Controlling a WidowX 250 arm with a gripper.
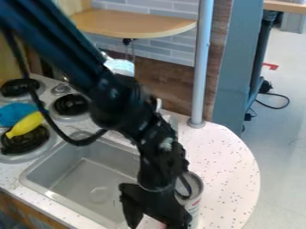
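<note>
The black gripper [156,222] hangs over the counter at the bottom edge, right of the sink, with its fingers spread apart. A bit of something pinkish shows low between them, too cut off to identify. Right behind the gripper stands a can [194,190] with a grey top, partly hidden by the arm; whether the two touch, I cannot tell. On the stove at the left, a yellow object [26,124] leans over the front burner beside a blue cloth-like thing [15,113].
The grey sink [90,176] lies left of the gripper. Black burners [70,104] are at the left. A metal pole [202,67] rises from the speckled counter [230,172], whose rounded edge is at the right. A wooden shelf [134,24] sits above.
</note>
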